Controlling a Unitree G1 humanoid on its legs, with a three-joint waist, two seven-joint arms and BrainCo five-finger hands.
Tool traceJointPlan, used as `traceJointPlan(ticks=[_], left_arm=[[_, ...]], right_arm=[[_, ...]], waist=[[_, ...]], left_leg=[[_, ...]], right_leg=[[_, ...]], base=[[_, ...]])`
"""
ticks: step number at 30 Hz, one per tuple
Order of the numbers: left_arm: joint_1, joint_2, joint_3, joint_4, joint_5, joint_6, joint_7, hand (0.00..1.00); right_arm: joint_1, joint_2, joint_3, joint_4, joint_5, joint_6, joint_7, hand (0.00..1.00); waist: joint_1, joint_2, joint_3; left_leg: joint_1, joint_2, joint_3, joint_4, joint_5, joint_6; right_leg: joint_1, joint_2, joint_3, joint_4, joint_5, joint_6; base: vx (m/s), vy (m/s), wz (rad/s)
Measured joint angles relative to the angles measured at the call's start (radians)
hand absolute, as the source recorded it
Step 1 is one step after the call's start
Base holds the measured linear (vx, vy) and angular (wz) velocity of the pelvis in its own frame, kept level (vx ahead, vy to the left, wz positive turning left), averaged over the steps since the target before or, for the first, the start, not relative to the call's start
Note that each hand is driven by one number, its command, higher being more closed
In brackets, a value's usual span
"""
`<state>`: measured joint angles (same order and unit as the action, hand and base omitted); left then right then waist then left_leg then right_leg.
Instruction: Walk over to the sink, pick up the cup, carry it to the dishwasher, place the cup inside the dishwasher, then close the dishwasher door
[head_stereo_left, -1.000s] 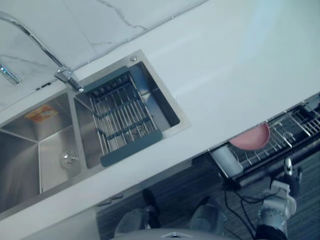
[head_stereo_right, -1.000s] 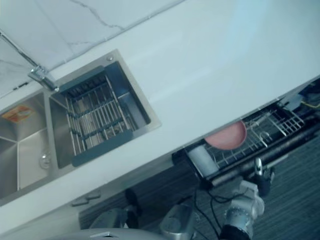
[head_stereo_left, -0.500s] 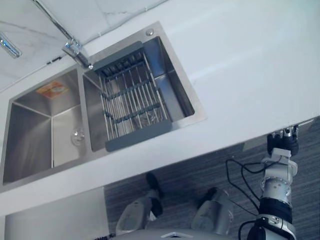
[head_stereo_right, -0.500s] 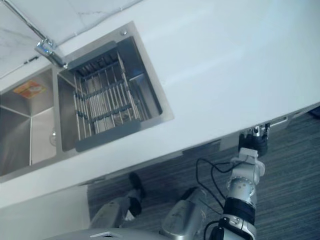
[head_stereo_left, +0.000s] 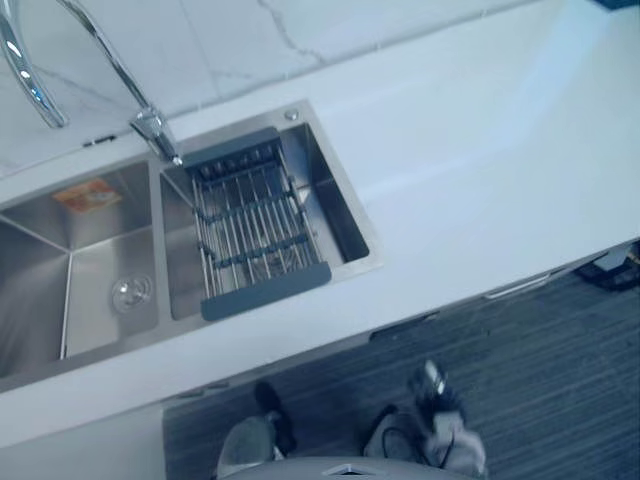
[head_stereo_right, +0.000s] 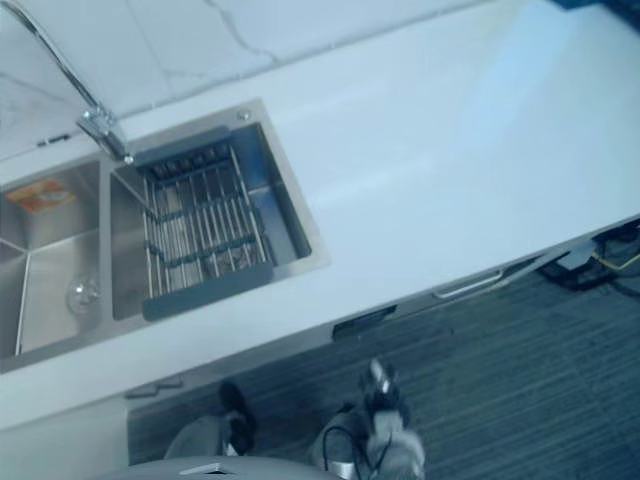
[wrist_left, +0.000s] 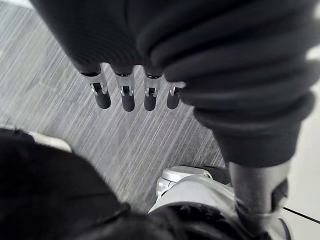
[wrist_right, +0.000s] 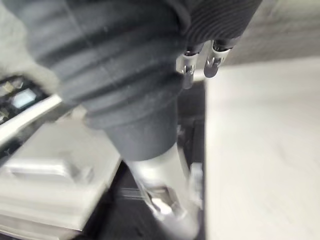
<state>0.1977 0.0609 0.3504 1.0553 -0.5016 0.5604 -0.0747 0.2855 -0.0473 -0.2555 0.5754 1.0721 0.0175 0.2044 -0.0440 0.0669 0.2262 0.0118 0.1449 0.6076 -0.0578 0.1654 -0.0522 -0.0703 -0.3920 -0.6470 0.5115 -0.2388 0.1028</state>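
- Cup is held by neither hand; it is judged to be inside the dishwasher, whose door (head_stereo_right: 468, 287) lies shut under the bench (head_stereo_left: 480, 150) edge
- left hand (wrist_left: 150, 40) and right hand (wrist_right: 200, 30) are hung down, fingers straight and relaxed, as nothing needs carrying

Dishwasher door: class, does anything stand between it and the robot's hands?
Nothing visible does. The dishwasher door sits flush under the counter, with only striped floor before it. The left hand, fingers straight and empty, hangs over that floor; the right hand shows in its own wrist view.
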Motion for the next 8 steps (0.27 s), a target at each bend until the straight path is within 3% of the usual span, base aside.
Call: traceJointPlan(ticks=[4,8], left_arm=[[0.033,0.0,-0.032,0.015,-0.066,-0.075,0.05,0.0],[0.054,0.01,-0.114,0.023,-0.07,-0.066,0.017,0.0]], right_arm=[[0.0,-0.009,-0.073,0.158,-0.001,-0.002,0.038,0.0],[-0.002,-0.039,-0.11,0.279,-0.018,0.033,0.035,0.0]], waist=[[0.006,-0.011,-0.04],[0.009,-0.008,-0.07]], left_leg=[[0.045,0.016,0.007,-0.025,-0.004,-0.013],[0.071,0.028,0.006,-0.026,-0.01,-0.019]], right_leg=[[0.059,0.053,0.0,-0.093,0.035,0.007],[0.11,0.101,-0.001,-0.195,0.072,0.012]], base=[[-0.02,0.023,-0.16],[-0.03,0.047,-0.03]])
